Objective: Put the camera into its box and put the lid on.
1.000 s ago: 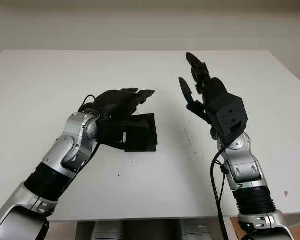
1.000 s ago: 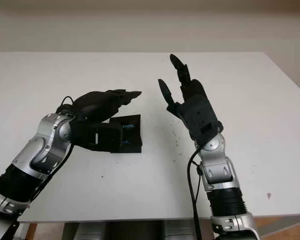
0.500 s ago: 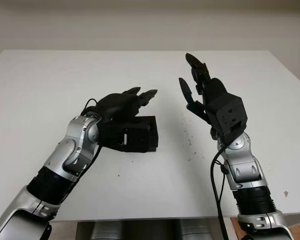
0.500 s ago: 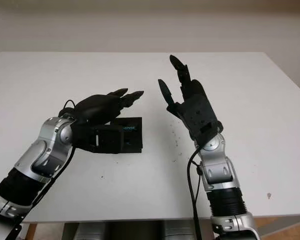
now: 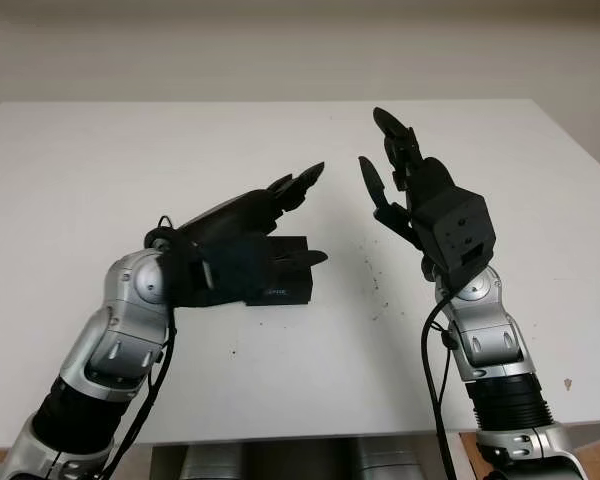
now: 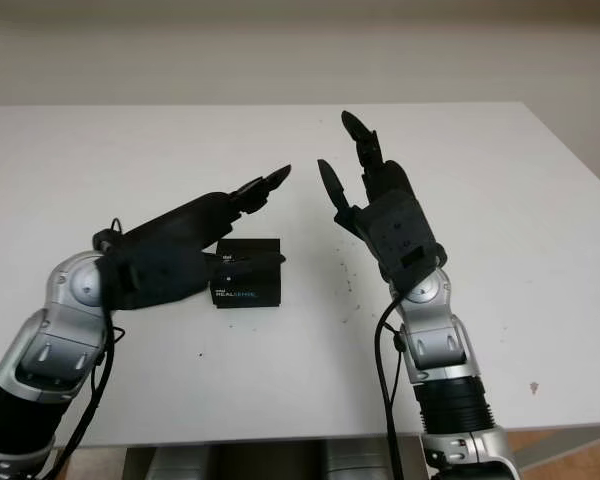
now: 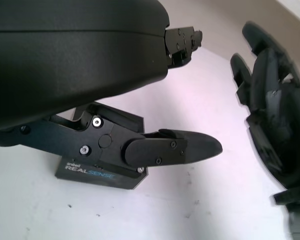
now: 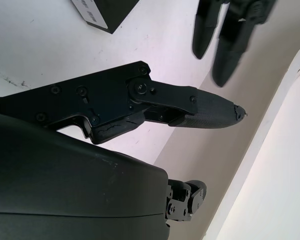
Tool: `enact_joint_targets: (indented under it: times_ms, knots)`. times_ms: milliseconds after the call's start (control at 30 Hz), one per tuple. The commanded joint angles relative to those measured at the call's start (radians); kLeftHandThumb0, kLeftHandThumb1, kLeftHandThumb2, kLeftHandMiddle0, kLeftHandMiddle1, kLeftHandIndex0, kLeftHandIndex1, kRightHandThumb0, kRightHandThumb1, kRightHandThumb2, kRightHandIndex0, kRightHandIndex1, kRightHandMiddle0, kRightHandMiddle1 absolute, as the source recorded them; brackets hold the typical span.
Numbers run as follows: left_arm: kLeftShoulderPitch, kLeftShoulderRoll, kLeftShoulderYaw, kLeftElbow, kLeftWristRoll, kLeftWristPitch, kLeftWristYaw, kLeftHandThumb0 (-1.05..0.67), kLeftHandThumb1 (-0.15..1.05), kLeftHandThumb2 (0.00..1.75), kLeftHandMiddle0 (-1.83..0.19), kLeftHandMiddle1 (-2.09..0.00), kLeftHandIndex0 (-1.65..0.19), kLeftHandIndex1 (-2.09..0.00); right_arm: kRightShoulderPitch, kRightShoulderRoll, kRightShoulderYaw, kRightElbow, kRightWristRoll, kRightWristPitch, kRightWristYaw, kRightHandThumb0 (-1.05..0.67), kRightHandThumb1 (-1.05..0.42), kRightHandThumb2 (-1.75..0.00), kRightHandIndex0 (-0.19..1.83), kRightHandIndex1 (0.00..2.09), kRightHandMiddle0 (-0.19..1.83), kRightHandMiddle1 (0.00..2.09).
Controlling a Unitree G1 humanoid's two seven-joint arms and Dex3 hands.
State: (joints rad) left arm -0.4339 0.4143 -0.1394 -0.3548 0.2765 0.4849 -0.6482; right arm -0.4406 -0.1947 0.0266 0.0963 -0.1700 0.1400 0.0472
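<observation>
A black box point(image 5: 278, 285) with "RealSense" printed on its front side lies flat on the white table point(image 5: 100, 150), lid on. What is inside is hidden. My left hand point(image 5: 305, 215) hovers open above and to the left of the box, its thumb point(image 7: 175, 147) over the box's right end and not touching it. My right hand point(image 5: 385, 150) is held up open to the right of the box, palm turned toward the left hand. The box point(image 7: 97, 172) also appears beneath the left hand in the left wrist view.
Small dark specks point(image 5: 378, 285) dot the table between the box and my right arm. The table's front edge point(image 5: 310, 432) runs beneath both forearms. A pale wall rises behind the table's far edge.
The box was tilted under my left hand and has settled flat. The left hand has lifted off it and drawn back toward me. The right hand has stayed in place.
</observation>
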Motion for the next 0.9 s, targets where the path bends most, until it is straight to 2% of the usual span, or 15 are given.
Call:
enact_joint_targets:
  times_ms: [0, 100, 233, 300, 400, 467, 633, 767, 867]
  knots:
    - [0.016, -0.007, 0.046, -0.03, -0.051, 0.031, 0.005, -0.54, 1.05, 0.41, 0.19, 0.0, 0.19, 0.0, -0.008, -0.005, -0.007, -0.021, 0.008, -0.008, 0.005, -0.75, -1.05, -0.58, -0.01, 0.05, -0.15, 0.39]
    - [0.043, -0.03, 0.105, -0.017, -0.106, 0.044, 0.07, -0.55, 1.05, 0.42, 0.19, 0.0, 0.19, 0.0, -0.009, -0.005, -0.01, -0.022, 0.014, -0.001, 0.012, -0.76, -1.05, -0.58, -0.01, 0.05, -0.14, 0.37]
    - [0.064, -0.087, 0.155, 0.018, -0.15, 0.014, 0.196, -0.54, 1.05, 0.46, 0.19, 0.0, 0.19, 0.0, -0.007, -0.005, -0.008, -0.027, 0.013, -0.001, 0.013, -0.78, -1.05, -0.58, 0.0, 0.05, -0.13, 0.34]
    - [0.066, -0.133, 0.187, 0.052, -0.187, -0.002, 0.261, -0.54, 1.05, 0.49, 0.19, 0.0, 0.19, 0.0, -0.008, -0.005, -0.009, -0.024, 0.014, -0.004, 0.013, -0.78, -1.05, -0.58, -0.01, 0.05, -0.13, 0.33]
    - [0.07, -0.251, 0.275, 0.113, -0.281, -0.045, 0.395, -0.55, 1.05, 0.55, 0.19, 0.0, 0.19, 0.0, -0.011, 0.0, -0.013, -0.016, 0.014, -0.01, 0.002, -0.76, -1.05, -0.59, -0.01, 0.05, -0.12, 0.3]
    - [0.067, -0.281, 0.315, 0.172, -0.326, -0.106, 0.443, -0.6, 1.05, 0.55, 0.19, 0.0, 0.19, 0.0, -0.01, 0.007, -0.023, -0.02, 0.031, 0.001, 0.0, -0.75, -1.05, -0.6, -0.03, 0.04, -0.13, 0.28]
    - [0.044, -0.266, 0.353, 0.285, -0.387, -0.18, 0.469, -0.67, 1.05, 0.61, 0.19, 0.0, 0.19, 0.0, 0.0, 0.02, -0.029, -0.024, 0.052, 0.017, -0.008, -0.73, -1.05, -0.64, -0.07, 0.03, -0.16, 0.25]
    - [0.015, -0.248, 0.379, 0.366, -0.425, -0.213, 0.473, -0.7, 1.05, 0.68, 0.19, 0.0, 0.19, 0.0, 0.002, 0.037, -0.035, -0.007, 0.085, 0.035, 0.004, -0.84, -1.05, -0.66, -0.17, 0.0, -0.19, 0.07]
    - [0.004, -0.241, 0.389, 0.41, -0.44, -0.251, 0.482, -0.7, 1.05, 0.68, 0.19, 0.0, 0.19, 0.0, -0.003, 0.052, -0.043, 0.008, 0.111, 0.05, 0.006, -0.88, -1.05, -0.66, -0.19, 0.0, -0.19, 0.01]
